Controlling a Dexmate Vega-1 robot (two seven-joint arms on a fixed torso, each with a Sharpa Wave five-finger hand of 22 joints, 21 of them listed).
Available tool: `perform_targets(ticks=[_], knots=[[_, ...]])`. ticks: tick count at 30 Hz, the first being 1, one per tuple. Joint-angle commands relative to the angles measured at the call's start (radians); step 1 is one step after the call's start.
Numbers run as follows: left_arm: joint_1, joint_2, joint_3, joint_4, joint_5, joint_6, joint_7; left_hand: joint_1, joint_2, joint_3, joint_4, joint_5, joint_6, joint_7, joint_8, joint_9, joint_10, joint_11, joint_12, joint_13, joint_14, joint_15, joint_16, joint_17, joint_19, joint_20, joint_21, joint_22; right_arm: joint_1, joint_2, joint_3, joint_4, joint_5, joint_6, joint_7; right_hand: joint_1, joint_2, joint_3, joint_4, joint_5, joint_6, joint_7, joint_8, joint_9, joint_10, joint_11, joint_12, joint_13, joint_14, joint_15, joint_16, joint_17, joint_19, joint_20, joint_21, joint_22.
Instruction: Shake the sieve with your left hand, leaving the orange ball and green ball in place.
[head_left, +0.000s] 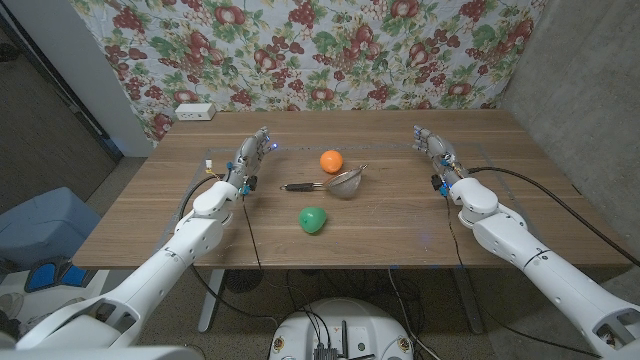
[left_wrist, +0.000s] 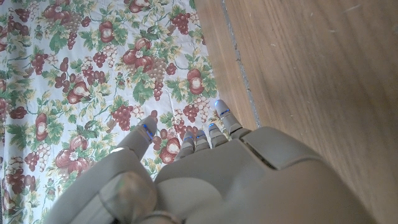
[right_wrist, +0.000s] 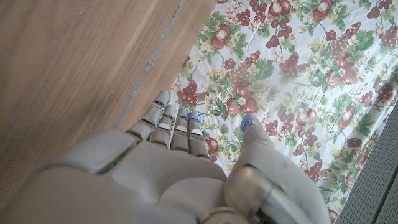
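We see the left hand (head_left: 250, 160) out over the table (head_left: 150, 220) toward its left edge, arm stretched forward from the near left corner, fingers extended toward the far edge and holding nothing. In the left wrist view that hand (left_wrist: 205, 174) shows its palm, fingers (left_wrist: 224, 118) straight and slightly apart, pointing at the flowered cloth (left_wrist: 93, 74). The right hand (head_left: 435, 148) mirrors it near the right edge, fingers likewise straight and empty; in the right wrist view, the right hand (right_wrist: 174, 168) has its fingers (right_wrist: 177, 121) close together and the thumb set off to one side.

Between the two hands, around the middle of the table, lies the sieve (head_left: 338, 183). Its mesh bowl sits to the right and its dark handle runs left, toward the left hand, so the long axis lies roughly along the table's width. The orange ball (head_left: 331, 161) sits just beyond the sieve on the far side, the green ball (head_left: 313, 220) nearer the front edge; neither touches it. A white box (head_left: 194, 112) rests at the far left corner. Nothing stands between the left hand and the handle.
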Motion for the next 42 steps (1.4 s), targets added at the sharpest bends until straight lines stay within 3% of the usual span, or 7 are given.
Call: perform_targets(ticks=[1,42], knots=[[-0.017,-0.004,0.007,0.015,0.008,0.006,-0.013,0.0,0.027,0.005,-0.002,0.006,-0.003,0.004,0.007,0.002,-0.003,0.005,0.01,0.002,0.001,0.003,0.007,0.002,0.002,-0.001,-0.003,0.003,-0.028,-0.073,-0.01,-0.133,-0.065,-0.092,-0.056,0.006,0.005,0.003,-0.007,0.006,0.01,0.002,0.008,0.003,0.009,0.0,0.004,0.0,0.01,0.0,0.005,0.001,0.008,-0.005,-0.006,0.004],[-0.038,-0.01,0.015,0.039,0.014,0.005,-0.026,-0.005,0.028,0.005,-0.01,0.004,0.001,0.006,0.007,0.002,0.0,0.009,0.011,0.003,0.004,0.005,0.007,0.0,0.012,0.001,-0.027,0.003,-0.042,-0.189,-0.049,-0.37,-0.217,-0.376,-0.101,0.018,0.011,0.013,-0.014,0.015,0.038,0.002,0.013,0.005,0.039,0.004,0.01,-0.005,0.059,0.001,0.025,-0.013,0.046,0.012,-0.024,0.006]])
